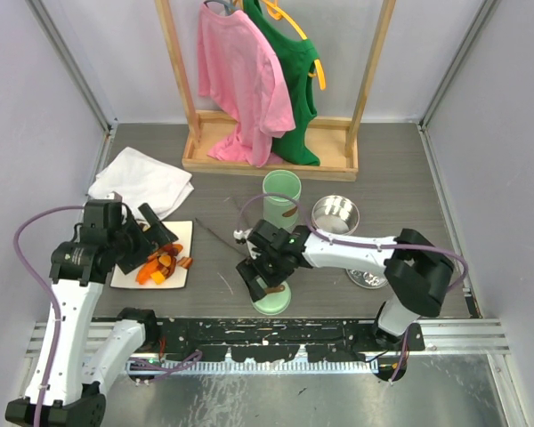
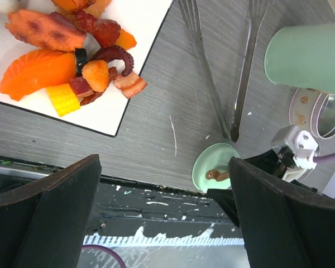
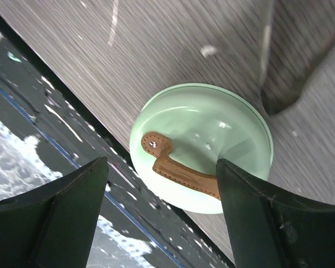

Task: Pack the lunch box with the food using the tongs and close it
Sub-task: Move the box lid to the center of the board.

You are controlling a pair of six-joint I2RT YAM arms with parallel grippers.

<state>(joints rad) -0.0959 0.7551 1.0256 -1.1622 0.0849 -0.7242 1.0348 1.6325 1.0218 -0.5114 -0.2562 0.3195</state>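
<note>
The food (image 1: 160, 262), orange, red and yellow pieces, lies heaped on a white plate (image 1: 183, 233) at the left; it also shows as food (image 2: 72, 61) in the left wrist view. My left gripper (image 1: 151, 233) hangs open over the plate and holds nothing; its gripper (image 2: 164, 218) is wide apart. The thin metal tongs (image 1: 218, 238) lie on the table right of the plate, tongs (image 2: 212, 84). The mint green lunch box (image 1: 281, 189) stands upright. Its green lid (image 3: 201, 142) with a brown strap (image 3: 184, 170) rests near the table's front edge. My right gripper (image 3: 162, 190) hovers open above the lid (image 1: 274, 302).
A steel bowl (image 1: 335, 214) stands right of the lunch box, and another steel piece (image 1: 368, 278) lies by the right arm. A white cloth (image 1: 141, 181) lies behind the plate. A wooden rack (image 1: 271, 160) with a pink and a green shirt fills the back.
</note>
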